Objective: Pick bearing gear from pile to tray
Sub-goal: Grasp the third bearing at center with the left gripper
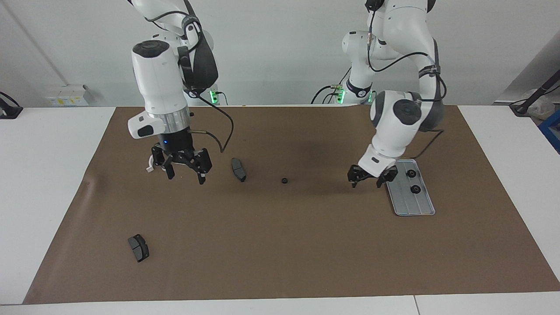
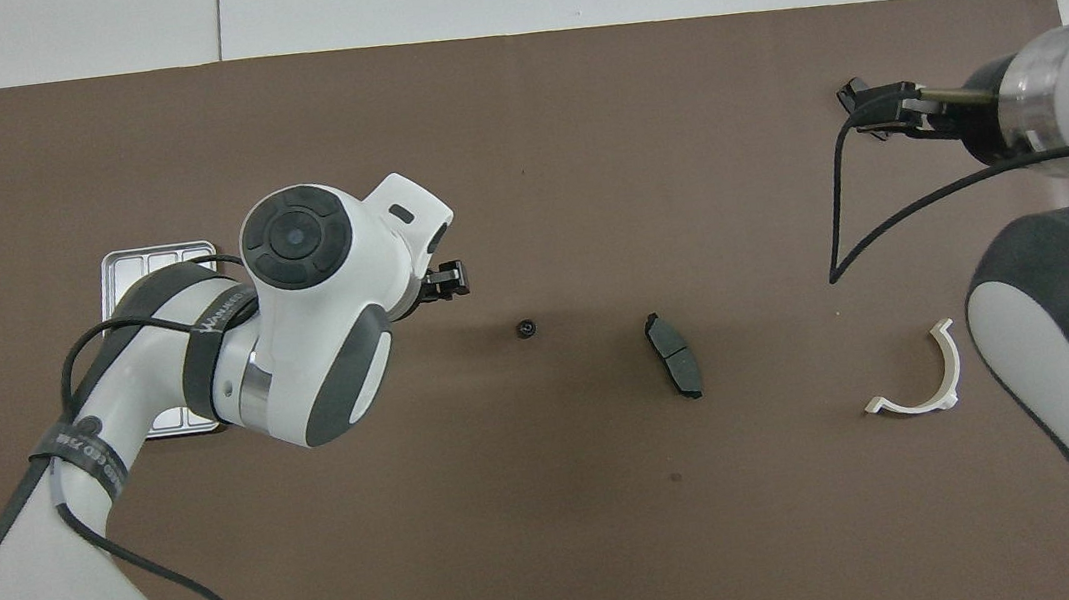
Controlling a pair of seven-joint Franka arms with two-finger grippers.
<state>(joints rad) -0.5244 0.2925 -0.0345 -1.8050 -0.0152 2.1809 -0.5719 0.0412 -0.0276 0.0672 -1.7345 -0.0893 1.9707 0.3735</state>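
Tabletop (image 1: 52, 175): brown mat.
Ring (image 1: 285, 180): loose, between both grippers.
Left gripper (image 1: 372, 178): jaws apart, apparently empty, beside tray (image 1: 422, 210).
Right gripper (image 1: 186, 169): jaws apart, moving.

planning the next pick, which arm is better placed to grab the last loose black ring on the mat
Left, probably. Its open pincer hangs between the small black ring and the grooved silver-grey metal tray, which already holds two rings. The right pincer is well away from the white curved bracket.

Left arm over silver tray (image 2: 150, 260), left gripper (image 2: 445, 281) near black ring (image 2: 525, 329), grey pad plate (image 2: 673, 355) beside it, white curved bracket (image 2: 918, 377) by right arm, right gripper (image 2: 875, 108) over brown mat (image 2: 576, 134)
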